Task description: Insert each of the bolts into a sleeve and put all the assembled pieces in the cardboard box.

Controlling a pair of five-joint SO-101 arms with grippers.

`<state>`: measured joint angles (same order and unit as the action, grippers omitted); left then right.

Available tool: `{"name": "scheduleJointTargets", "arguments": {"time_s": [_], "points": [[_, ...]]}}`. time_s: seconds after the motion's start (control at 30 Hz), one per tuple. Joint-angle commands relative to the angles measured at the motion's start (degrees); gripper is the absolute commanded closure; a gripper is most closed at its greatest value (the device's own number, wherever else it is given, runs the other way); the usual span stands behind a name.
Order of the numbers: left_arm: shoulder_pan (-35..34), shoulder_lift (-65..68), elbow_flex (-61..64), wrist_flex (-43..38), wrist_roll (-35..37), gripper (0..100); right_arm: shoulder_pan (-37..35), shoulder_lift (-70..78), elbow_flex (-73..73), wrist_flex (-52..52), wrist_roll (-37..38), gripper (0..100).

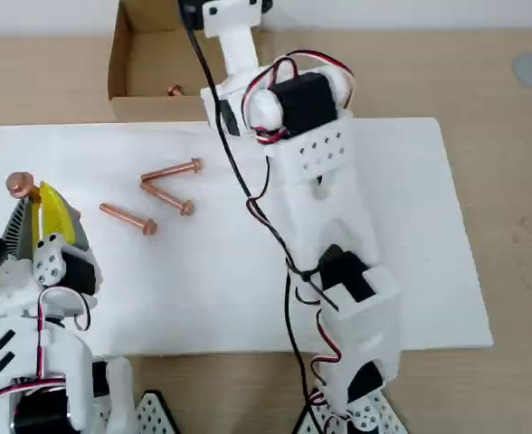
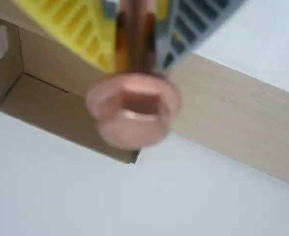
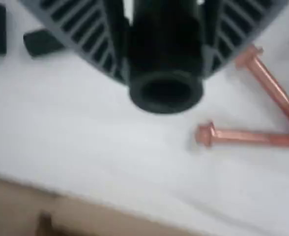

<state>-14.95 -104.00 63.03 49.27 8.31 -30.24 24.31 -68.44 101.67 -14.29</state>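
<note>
Two copper bolts, the far bolt (image 1: 171, 171) and the middle bolt (image 1: 168, 197), lie on the white sheet (image 1: 411, 226), shank tips touching in a V that opens rightward. The third bolt (image 1: 128, 218) lies apart, nearer and left. The fourth bolt (image 1: 19, 184) stands head-up, pinched in the left claw (image 1: 31, 194). A black tubular sleeve (image 3: 166, 91) is clamped in the right claw (image 3: 166, 44). The open cardboard box (image 1: 157, 108) sits far left, with a copper piece (image 1: 174, 90) inside.
</note>
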Motion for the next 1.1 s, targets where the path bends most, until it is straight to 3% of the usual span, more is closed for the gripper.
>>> {"name": "scheduleJointTargets", "arguments": {"time_s": [0.0,0.27,0.5,1.07], "points": [[2.5,-0.3,-0.2,-1.3,-2.2,99,-0.5,-0.3,-8.2,0.7,3.0,98.8],[10.9,-0.3,-0.1,-1.1,-7.6,99,-0.4,-0.3,-25.4,0.9,9.7,98.9],[11.1,-0.3,0.9,-1.1,-8.7,99,3.4,-5.4,-22.5,0.9,9.4,98.9],[11.2,-0.3,0.9,-1.1,-9.2,99,3.3,-46.9,51.1,-0.1,-2.0,98.9]]}}
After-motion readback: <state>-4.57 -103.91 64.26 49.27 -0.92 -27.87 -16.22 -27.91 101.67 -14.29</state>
